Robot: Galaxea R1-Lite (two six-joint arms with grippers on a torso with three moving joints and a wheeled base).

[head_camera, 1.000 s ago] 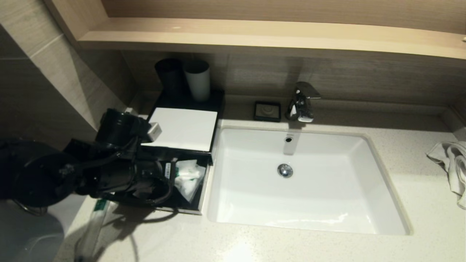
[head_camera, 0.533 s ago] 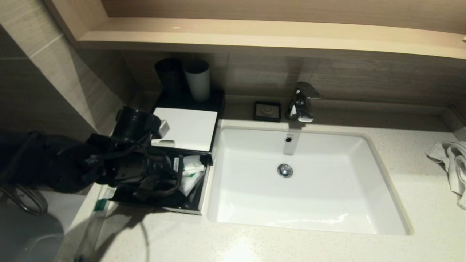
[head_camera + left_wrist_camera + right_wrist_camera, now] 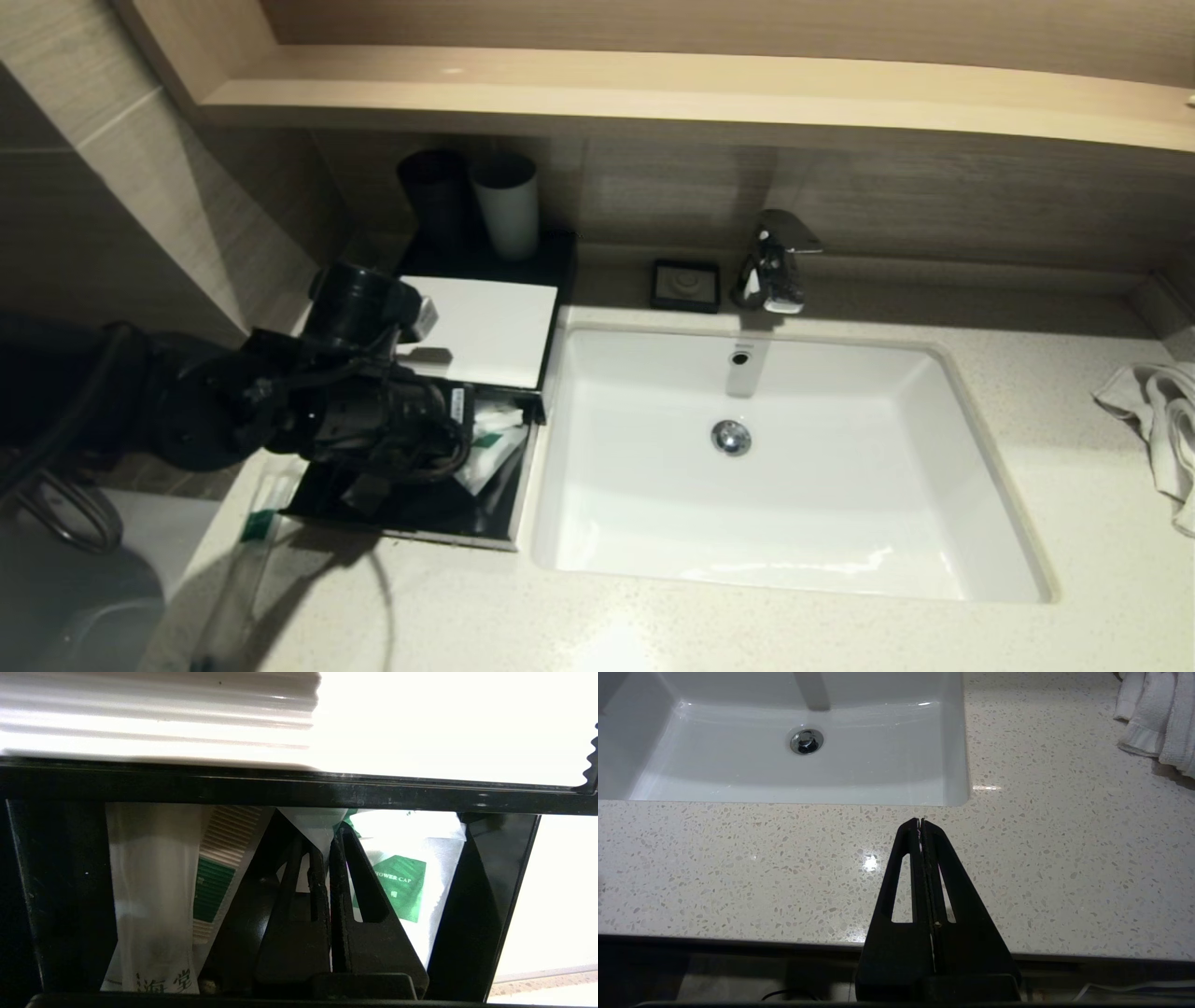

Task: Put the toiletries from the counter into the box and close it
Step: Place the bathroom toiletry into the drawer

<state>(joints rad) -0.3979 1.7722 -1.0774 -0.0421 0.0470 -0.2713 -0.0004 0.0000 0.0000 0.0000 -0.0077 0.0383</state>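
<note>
The black box (image 3: 476, 327) with its white top stands left of the sink, and its drawer (image 3: 420, 534) is pulled out. My left arm (image 3: 373, 420) reaches into the drawer. My left gripper (image 3: 325, 842) is shut, pinching the corner of a small white packet (image 3: 306, 823). Beside it in the drawer lie a shower cap packet (image 3: 411, 882) and two long packets (image 3: 149, 882). Another long packet (image 3: 245, 560) with a green label lies on the counter (image 3: 653, 625) in front of the drawer's left corner. My right gripper (image 3: 920, 823) hovers shut and empty over the counter's front edge.
The white sink basin (image 3: 840, 523) fills the middle of the counter, with the faucet (image 3: 773, 261) and a black soap dish (image 3: 686, 285) behind it. Two cups (image 3: 504, 205) stand behind the box. A white towel (image 3: 1158, 429) lies at the far right. A wooden shelf (image 3: 653, 84) overhangs.
My left arm has moved right and farther in over the open drawer, covering more of the packets inside. Its gripper stayed shut. The long packet on the counter has not moved.
</note>
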